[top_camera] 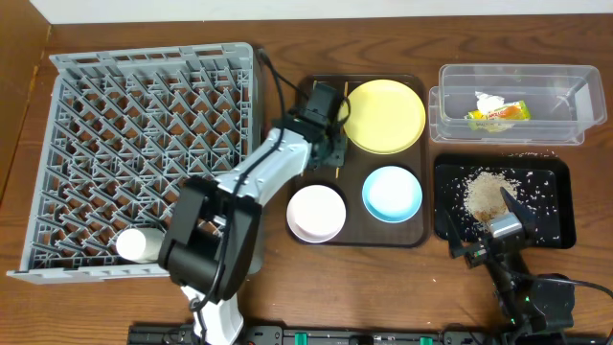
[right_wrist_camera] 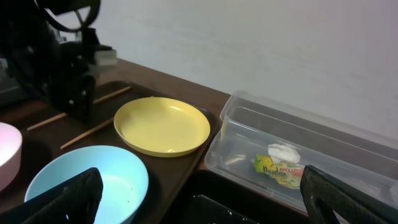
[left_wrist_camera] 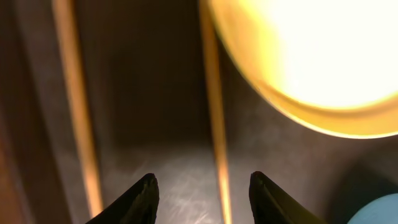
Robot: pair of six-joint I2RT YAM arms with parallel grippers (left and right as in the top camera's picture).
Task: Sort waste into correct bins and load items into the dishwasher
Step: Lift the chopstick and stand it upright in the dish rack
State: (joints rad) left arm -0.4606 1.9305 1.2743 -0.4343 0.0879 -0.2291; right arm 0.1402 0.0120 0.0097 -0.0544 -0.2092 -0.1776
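Observation:
My left gripper (top_camera: 330,142) hangs open low over the left part of the brown tray (top_camera: 421,225). In the left wrist view its jaws (left_wrist_camera: 202,179) straddle one wooden chopstick (left_wrist_camera: 215,118); a second chopstick (left_wrist_camera: 76,106) lies to the left. The yellow plate (top_camera: 385,115) is just to the right and also shows in the left wrist view (left_wrist_camera: 323,56). A blue bowl (top_camera: 392,193) and a pink bowl (top_camera: 317,212) sit at the tray's front. My right gripper (top_camera: 484,240) is open and empty (right_wrist_camera: 200,182) at the front of the black tray.
A grey dish rack (top_camera: 86,125) fills the left side, with a white cup (top_camera: 142,245) at its front. A clear bin (top_camera: 565,120) at the back right holds a yellow-green wrapper (top_camera: 498,113). A black tray (top_camera: 551,225) holds spilled rice (top_camera: 487,192).

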